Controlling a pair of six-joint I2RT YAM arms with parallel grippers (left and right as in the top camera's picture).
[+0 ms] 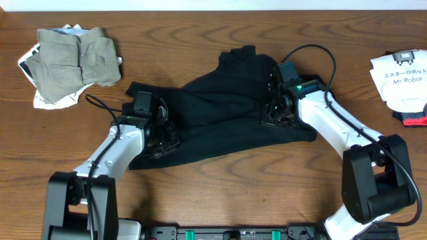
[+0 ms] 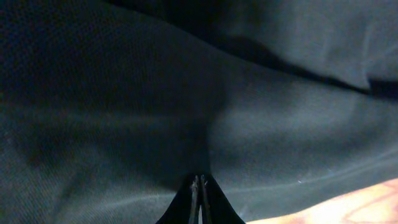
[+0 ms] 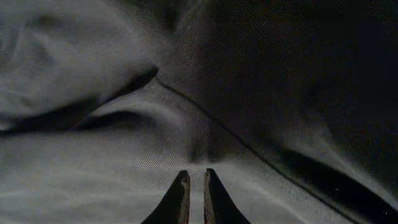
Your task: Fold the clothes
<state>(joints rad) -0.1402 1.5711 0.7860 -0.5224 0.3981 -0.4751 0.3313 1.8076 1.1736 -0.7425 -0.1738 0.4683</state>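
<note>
The black shirt (image 1: pixel 213 113) lies crumpled and spread across the middle of the wooden table. My left gripper (image 1: pixel 163 138) sits at its left lower part. In the left wrist view its jaws (image 2: pixel 199 183) are pressed together, with the dark cloth (image 2: pixel 124 112) drawn into a pucker at the tips. My right gripper (image 1: pixel 277 115) rests on the shirt's right side. In the right wrist view its fingertips (image 3: pixel 194 177) stand a sliver apart with a fold of the black fabric (image 3: pixel 124 168) pinched between them, next to a seam (image 3: pixel 236 140).
A khaki-grey garment (image 1: pixel 73 59) lies bunched at the back left on top of a white printed one (image 1: pixel 41 101). Another white printed garment (image 1: pixel 400 77) sits at the right edge, with a red and black item (image 1: pixel 413 119) beside it. Bare wood (image 2: pixel 348 208) shows below the shirt.
</note>
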